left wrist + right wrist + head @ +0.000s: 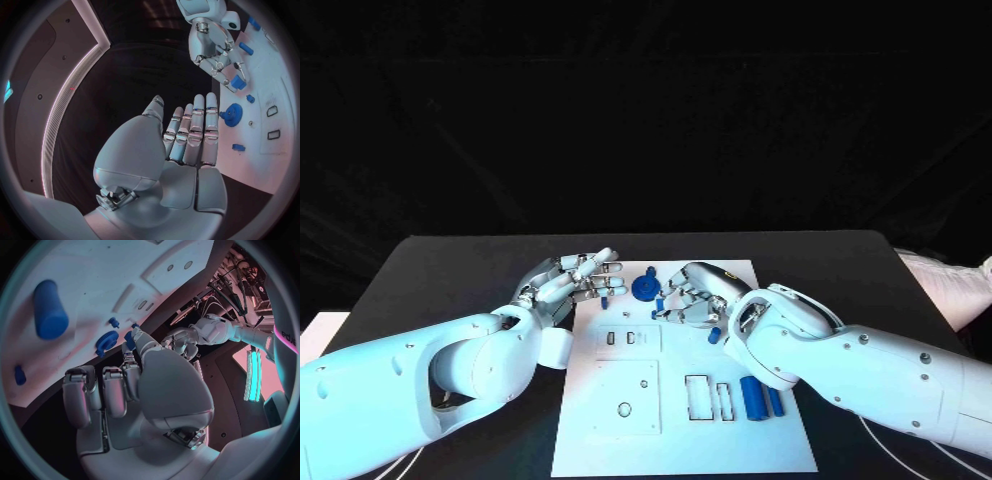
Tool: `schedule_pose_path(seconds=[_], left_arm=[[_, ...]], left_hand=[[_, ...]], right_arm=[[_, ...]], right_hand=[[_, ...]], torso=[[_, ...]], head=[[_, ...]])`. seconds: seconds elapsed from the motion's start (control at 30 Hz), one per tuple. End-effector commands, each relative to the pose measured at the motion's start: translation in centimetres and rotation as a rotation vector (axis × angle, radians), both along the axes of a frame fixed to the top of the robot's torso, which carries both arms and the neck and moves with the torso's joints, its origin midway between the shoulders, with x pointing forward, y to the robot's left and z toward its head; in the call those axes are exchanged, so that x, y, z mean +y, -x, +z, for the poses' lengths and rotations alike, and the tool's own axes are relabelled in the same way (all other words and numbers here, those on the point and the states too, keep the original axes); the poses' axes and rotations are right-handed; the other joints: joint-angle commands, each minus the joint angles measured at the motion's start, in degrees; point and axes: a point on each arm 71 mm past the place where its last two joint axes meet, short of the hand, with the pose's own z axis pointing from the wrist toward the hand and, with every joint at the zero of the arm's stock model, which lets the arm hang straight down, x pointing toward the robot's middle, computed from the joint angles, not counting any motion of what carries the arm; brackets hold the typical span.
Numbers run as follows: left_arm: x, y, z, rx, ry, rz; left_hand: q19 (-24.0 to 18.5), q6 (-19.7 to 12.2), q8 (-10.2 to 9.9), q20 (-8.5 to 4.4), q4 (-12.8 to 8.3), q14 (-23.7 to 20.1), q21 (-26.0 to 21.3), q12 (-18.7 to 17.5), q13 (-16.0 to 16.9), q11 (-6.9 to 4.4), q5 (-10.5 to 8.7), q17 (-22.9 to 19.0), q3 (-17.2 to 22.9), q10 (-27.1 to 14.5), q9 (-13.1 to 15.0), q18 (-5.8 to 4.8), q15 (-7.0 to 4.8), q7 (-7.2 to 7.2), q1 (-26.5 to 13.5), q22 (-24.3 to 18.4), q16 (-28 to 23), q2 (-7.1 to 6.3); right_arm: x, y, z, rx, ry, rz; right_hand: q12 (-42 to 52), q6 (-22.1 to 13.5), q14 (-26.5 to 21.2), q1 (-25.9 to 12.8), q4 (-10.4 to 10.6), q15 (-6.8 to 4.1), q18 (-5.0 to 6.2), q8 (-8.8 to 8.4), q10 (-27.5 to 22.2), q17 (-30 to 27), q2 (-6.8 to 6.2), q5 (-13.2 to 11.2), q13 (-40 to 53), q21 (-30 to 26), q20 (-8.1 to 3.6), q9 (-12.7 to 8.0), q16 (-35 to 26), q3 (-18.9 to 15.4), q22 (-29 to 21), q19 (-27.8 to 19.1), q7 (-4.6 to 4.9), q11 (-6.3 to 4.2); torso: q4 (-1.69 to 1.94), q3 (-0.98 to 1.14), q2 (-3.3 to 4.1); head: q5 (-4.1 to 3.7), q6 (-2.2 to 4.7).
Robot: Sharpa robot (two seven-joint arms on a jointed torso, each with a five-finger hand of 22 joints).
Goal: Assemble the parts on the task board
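Left robot hand (574,280) open, fingers straight, poised at the task board (733,440) left edge; right robot hand (697,295) curled over the board's far end beside the blue gear (646,288), grip undeterminable; blue cylinder (751,397) unplaced nearer the robot, awaiting assembly.

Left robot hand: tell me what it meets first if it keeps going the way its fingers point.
Probably the blue gear: the left robot hand has its fingers stretched towards the task board, and the gear lies just beyond the tips. Depth is unclear, so it might pass above.
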Motion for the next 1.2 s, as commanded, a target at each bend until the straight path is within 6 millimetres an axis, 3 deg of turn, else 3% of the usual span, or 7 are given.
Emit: schedule_pose_path(seconds=[0.03,0.27,0.67,1.2], left_arm=[[0.0,-0.1,0.1,-0.015,0.013,-0.007],[0.2,-0.2,0.1,-0.015,0.010,-0.002],[0.2,-0.2,0.1,-0.013,0.010,-0.003],[0.2,-0.1,0.1,-0.010,0.011,-0.007]], left_hand=[[0.3,0.2,-0.3,0.11,-0.3,0.4,0.1,-0.3,-0.1,0.36,0.11,0.1,0.0,0.0,0.0,0.63,-0.09,0.26,0.2,-0.1,-0.1,0.09],[0.3,0.2,-0.3,0.11,-0.3,0.4,0.1,-0.3,-0.1,0.36,0.11,0.1,0.0,0.0,0.0,0.63,-0.09,0.26,0.2,-0.1,-0.1,0.09],[0.3,0.2,-0.4,0.11,-0.3,0.4,0.1,-0.3,-0.1,0.36,0.11,0.1,0.0,0.0,0.0,0.63,-0.09,0.25,0.3,-0.1,-0.1,0.10],[0.3,0.2,-0.4,0.11,-0.3,0.4,0.1,-0.4,-0.1,0.36,0.11,0.1,0.0,0.0,0.0,0.63,-0.09,0.25,0.3,-0.1,-0.2,0.12]], right_arm=[[1.0,0.6,-1.0,-0.010,0.097,0.015],[2.9,1.6,-2.0,-0.024,0.131,0.052],[4.3,2.2,-2.8,-0.020,0.145,0.073],[4.0,2.2,-3.3,-0.008,0.189,0.058]], right_hand=[[-0.2,1.1,4.7,0.0,-0.1,-0.50,-0.40,0.17,0.3,8.8,0.81,0.2,1.3,0.0,-0.50,0.1,-0.1,0.3,11.8,3.4,-1.34,-0.31],[-0.3,1.1,4.6,-0.1,-0.1,-0.48,-0.39,0.11,0.2,8.7,0.78,0.2,1.3,0.0,-0.50,0.1,-0.2,0.3,11.8,3.4,-1.31,-0.28],[-0.3,1.0,4.6,-0.2,-0.1,-0.47,-0.39,0.09,0.2,8.7,0.77,0.2,1.3,0.0,-0.49,0.1,-0.2,0.3,11.8,3.4,-1.29,-0.27],[-0.3,0.9,4.6,-0.6,-0.1,-0.41,-0.36,-0.07,0.2,8.5,0.52,0.3,1.2,-0.1,-0.47,0.1,-0.3,0.3,11.7,3.3,-1.22,-0.21]], torso=[[0.05,0.05,0.08],[-0.01,0.08,0.09],[-0.05,0.10,0.06],[0.00,0.12,0.07]], head=[[0.16,-0.40],[0.64,-0.85],[1.02,-1.67],[0.96,-2.20]])
